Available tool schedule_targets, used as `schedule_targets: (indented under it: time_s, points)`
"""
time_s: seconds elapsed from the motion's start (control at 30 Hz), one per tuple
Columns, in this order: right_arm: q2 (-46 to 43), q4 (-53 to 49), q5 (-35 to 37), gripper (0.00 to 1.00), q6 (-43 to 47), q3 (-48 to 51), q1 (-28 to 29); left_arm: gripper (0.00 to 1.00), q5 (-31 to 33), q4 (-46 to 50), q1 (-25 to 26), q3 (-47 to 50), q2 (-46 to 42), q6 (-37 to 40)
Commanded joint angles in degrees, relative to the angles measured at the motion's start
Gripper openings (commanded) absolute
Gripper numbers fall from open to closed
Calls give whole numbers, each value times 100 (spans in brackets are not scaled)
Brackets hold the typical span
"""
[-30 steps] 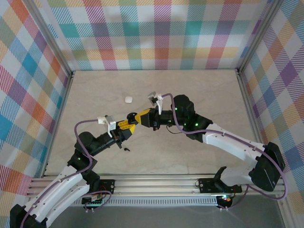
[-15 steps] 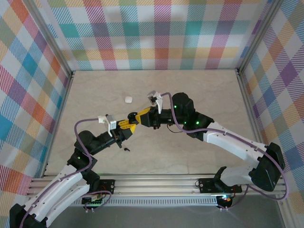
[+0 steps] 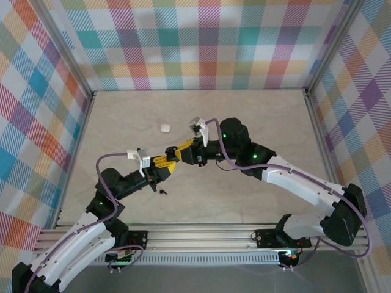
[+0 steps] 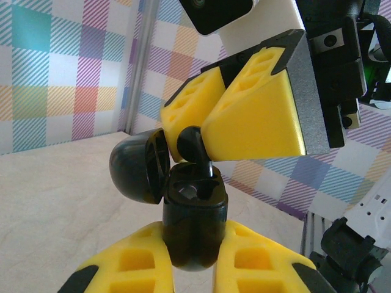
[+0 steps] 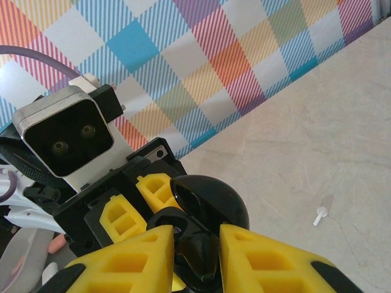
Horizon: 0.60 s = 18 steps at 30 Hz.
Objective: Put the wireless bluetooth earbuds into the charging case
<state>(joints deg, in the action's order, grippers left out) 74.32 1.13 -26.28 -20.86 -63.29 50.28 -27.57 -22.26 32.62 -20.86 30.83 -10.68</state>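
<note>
Since a second ago, my left arm has slid a tiny bit. My left gripper (image 4: 193, 259) is clamped on the black charging case (image 4: 194, 223), its lid (image 4: 137, 168) open. A black earbud (image 4: 194, 146) stands stem-down in it, between the fingers of my right gripper (image 5: 197, 247). I cannot tell if they pinch it.

The top view looks down on the whole table (image 3: 269, 116); the wrist views face each other closely, sharing the case (image 4: 194, 226).
</note>
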Motion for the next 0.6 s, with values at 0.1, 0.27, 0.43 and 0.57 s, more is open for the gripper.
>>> schedule_targets:
  time_s: [0.1,0.27,0.43,0.57]
  points:
    - [144,-527,-149,32,56,-231,26,0,-151,-366,95,-289,-195,145]
    - [126,-635,-158,35,-22,-366,23,0,-126,-266,104,-274,-262,166]
    - [159,-772,-174,37,-17,-558,26,0,-77,-239,113,-210,-314,171]
    - [214,-921,-193,38,38,-691,26,0,-64,-226,117,-188,-363,166]
